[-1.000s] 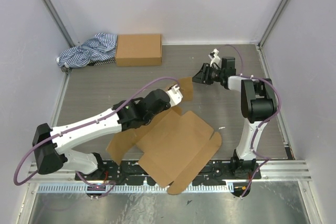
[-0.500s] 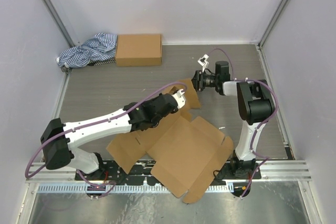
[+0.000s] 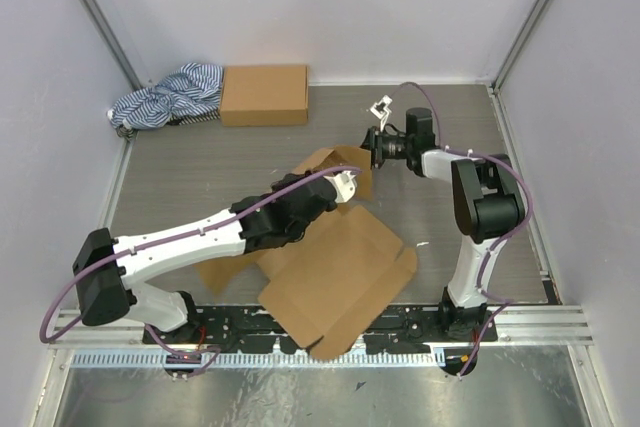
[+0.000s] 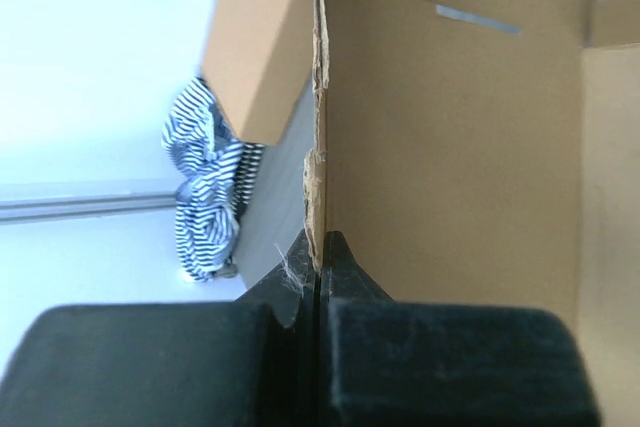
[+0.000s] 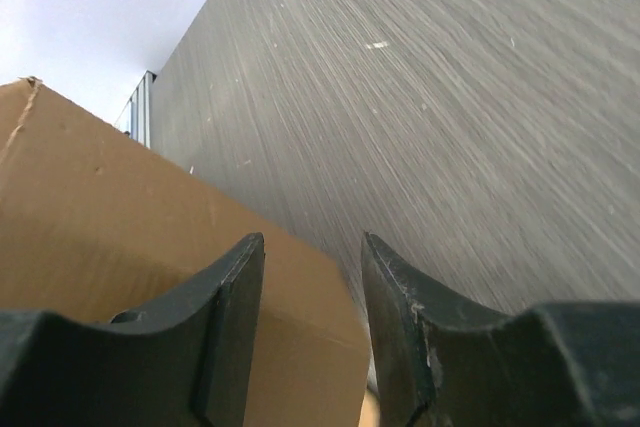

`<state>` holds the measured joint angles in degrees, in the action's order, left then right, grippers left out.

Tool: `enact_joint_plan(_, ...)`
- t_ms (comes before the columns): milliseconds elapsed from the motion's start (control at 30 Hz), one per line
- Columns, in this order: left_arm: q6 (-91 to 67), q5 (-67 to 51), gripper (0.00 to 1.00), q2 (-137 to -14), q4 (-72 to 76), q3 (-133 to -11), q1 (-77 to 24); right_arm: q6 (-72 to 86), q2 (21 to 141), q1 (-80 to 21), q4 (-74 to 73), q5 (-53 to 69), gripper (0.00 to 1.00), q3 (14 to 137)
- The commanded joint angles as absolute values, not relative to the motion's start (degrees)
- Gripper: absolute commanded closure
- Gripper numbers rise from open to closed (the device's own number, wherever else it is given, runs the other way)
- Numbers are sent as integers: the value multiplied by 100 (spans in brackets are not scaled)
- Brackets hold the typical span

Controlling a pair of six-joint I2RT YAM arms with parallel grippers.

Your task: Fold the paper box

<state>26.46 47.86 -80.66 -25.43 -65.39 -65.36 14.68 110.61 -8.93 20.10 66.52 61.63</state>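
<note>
I am pinching the raised flap [image 3: 335, 162] of the paper box [image 3: 340, 272], lying lower centre on the counter [image 3: 200, 167], with my left tool [image 4: 318, 247], my right tool [image 5: 313, 247] spread close beside it, reckoning a square push along the crease folds cleanest.

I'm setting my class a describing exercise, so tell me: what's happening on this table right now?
Two robot arms are working on a flat brown die-cut cardboard mailer, mostly unfolded near their bases. The left pincer is shut on the edge of a raised flap. The right pincer is open, fingers apart, at that flap's corner.
</note>
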Motion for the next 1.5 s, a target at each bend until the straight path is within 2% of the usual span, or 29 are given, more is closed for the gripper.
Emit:
enact_joint_plan(0, 3786, 5247, 100, -7908, -1225, -6500, -6456, 1162, 10869, -1091, 1733, 6712, 51, 6801)
enact_joint_plan(267, 4520, 4400, 100, -7859, 771, -5644, -6032, 356, 11155, -1066, 1028, 6792, 50, 7283)
enact_joint_plan(600, 4059, 4525, 100, -8350, 268, -5488, -5968, -86, 11347, -764, 817, 6687, 49, 7284)
enact_joint_plan(933, 4386, 5314, 100, -8940, 217, -5531, -5885, 105, 11466, -457, 1174, 6970, 48, 7195)
enact_joint_plan(1133, 4194, 5230, 100, -9034, 13, -5590, -5880, 314, 11476, -525, 1677, 7219, 47, 7059)
enact_joint_plan(1467, 4052, 5043, 100, -8886, -69, -5573, -5891, 392, 11681, -663, 1790, 6904, 48, 7474)
